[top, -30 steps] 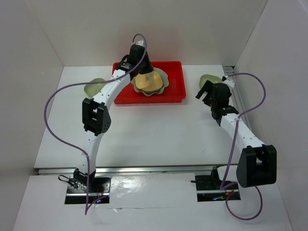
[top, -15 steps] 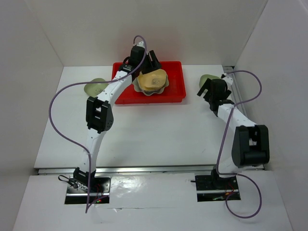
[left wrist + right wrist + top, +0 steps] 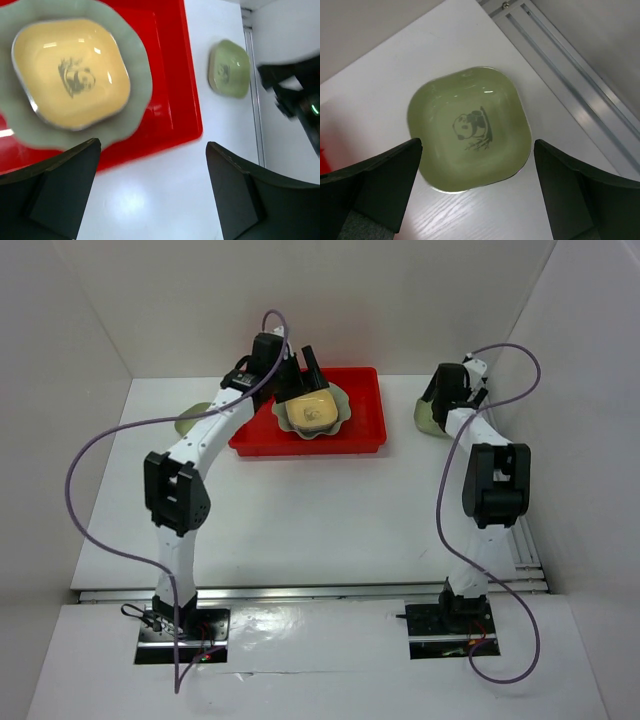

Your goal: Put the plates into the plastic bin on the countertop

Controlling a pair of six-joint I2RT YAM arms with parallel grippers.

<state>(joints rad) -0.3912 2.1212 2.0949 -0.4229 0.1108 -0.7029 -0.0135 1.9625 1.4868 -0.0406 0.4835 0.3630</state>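
Note:
The red plastic bin [image 3: 366, 418] stands at the back of the white countertop [image 3: 320, 510]. In it lies the pale-green scalloped plate [image 3: 343, 408] with a yellow dish [image 3: 310, 413] resting on top. My left gripper [image 3: 300, 372] hovers open over the bin's left part, holding nothing. From the left wrist, the yellow dish [image 3: 72, 72] and the plate [image 3: 137, 75] lie ahead of the open gripper [image 3: 152, 190]. A green panda dish [image 3: 470, 130] sits on the counter at back right, with my right gripper [image 3: 477, 195] open above its near edge. Another green dish [image 3: 190, 423] lies left of the bin.
White walls close in the counter on three sides. A metal rail [image 3: 560, 65] runs along the right wall beside the green dish. The left arm's purple cable [image 3: 100, 450] loops over the left side, and the right arm's cable arcs at the right.
My left gripper opened and let go of the yellow dish, which now rests on the scalloped plate; it rose a little. The right arm swung to the back over the green dish.

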